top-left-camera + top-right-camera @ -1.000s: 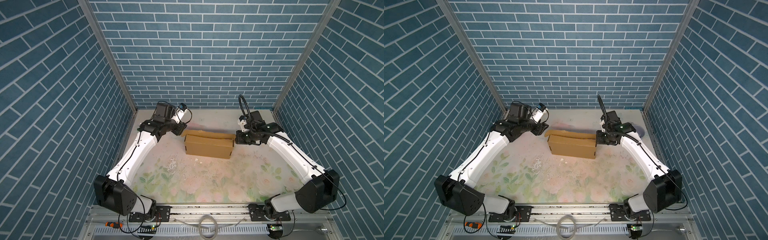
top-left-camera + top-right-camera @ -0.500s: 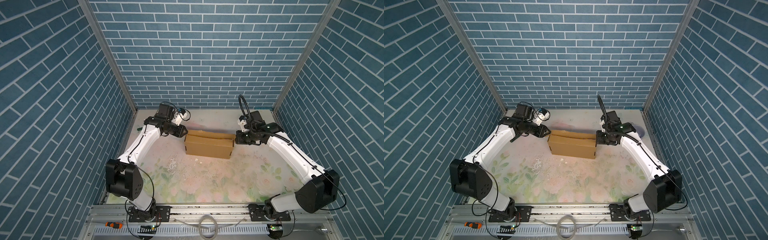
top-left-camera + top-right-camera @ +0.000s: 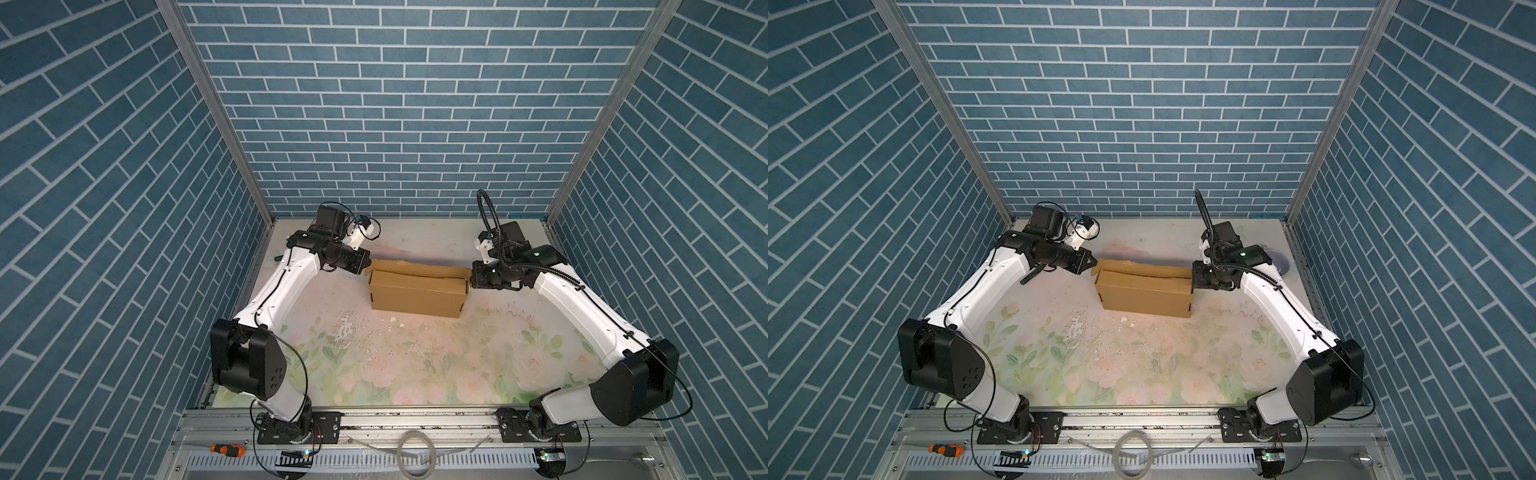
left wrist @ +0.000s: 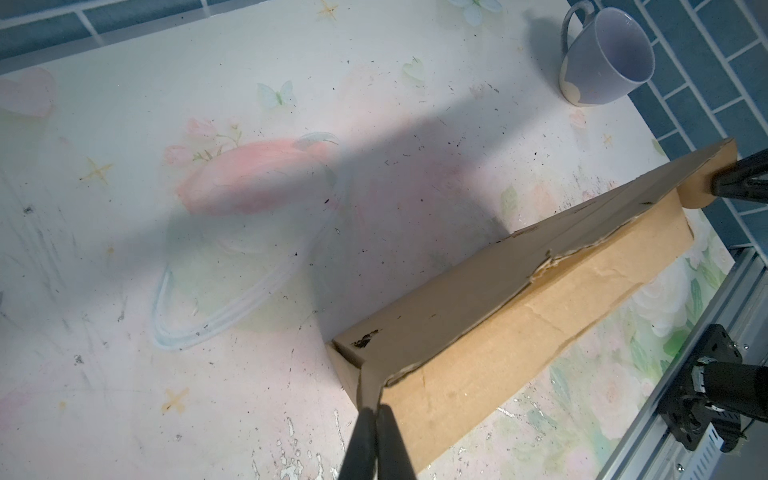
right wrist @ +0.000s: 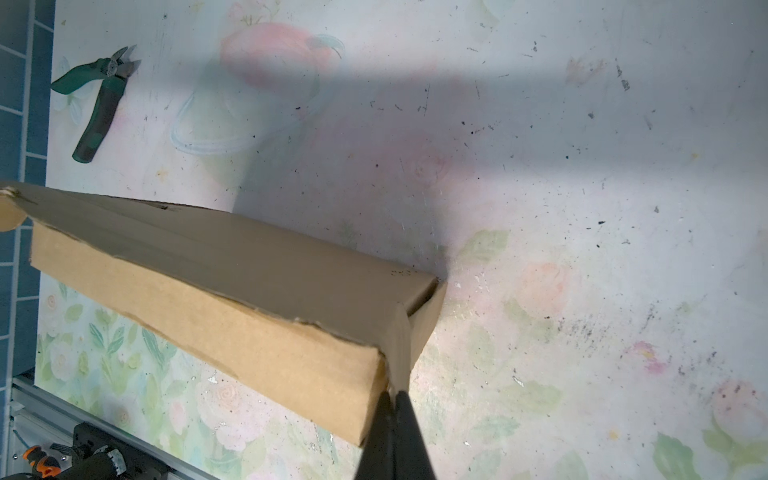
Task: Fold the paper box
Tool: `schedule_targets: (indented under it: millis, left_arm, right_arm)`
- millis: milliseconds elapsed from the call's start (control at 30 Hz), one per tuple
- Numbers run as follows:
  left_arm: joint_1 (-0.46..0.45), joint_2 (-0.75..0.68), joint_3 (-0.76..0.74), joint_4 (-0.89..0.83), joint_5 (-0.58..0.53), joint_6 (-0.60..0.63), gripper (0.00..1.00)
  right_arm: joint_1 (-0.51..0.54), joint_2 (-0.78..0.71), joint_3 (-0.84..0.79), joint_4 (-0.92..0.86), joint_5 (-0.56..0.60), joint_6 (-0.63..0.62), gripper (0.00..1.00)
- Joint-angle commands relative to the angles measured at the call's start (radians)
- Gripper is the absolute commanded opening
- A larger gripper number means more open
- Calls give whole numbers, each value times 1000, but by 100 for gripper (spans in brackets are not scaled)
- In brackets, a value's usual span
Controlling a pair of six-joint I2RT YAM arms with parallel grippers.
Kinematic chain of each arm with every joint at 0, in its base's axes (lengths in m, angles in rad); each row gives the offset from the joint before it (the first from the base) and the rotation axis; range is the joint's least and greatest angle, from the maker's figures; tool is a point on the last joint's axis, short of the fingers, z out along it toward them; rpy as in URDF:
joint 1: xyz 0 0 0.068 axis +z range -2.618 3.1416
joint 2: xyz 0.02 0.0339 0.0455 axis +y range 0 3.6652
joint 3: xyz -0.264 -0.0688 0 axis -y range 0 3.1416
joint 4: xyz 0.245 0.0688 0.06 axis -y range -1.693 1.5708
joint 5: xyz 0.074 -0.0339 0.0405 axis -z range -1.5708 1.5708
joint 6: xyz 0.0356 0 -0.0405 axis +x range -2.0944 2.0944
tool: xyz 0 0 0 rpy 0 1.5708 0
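Our left gripper (image 4: 376, 409) is clamped on an end flap of the paper box (image 3: 417, 297). The box rests on the table (image 3: 415, 365), reaching from it across to our right gripper (image 5: 394, 392), which pinches the opposite end flap.

One paper box (image 3: 417, 297), one lavender mug (image 4: 606, 58), one pair of green side cutters (image 5: 99, 99), one orange-handled screwdriver (image 3: 226, 449), and two end effectors: left end effector (image 4: 376, 409), right end effector (image 5: 394, 395).
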Motion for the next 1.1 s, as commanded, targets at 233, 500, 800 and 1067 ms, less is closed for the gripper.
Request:
schedule_targets:
  millis: [233, 500, 800, 1067]
  left_arm:
    - [-12, 4, -31, -8, 44, -46, 10]
    - [-22, -24, -86, 38, 60, -93, 3]
    - [-49, -64, -190, 157, 50, -204, 0]
    - [-67, -95, -255, 198, -6, -233, 0]
  right_arm:
    - [4, 23, 15, -10, -22, 39, 0]
    - [4, 31, 17, -3, -31, 53, 0]
    - [4, 32, 15, 9, -51, 84, 0]
    - [3, 29, 15, 13, -58, 110, 0]
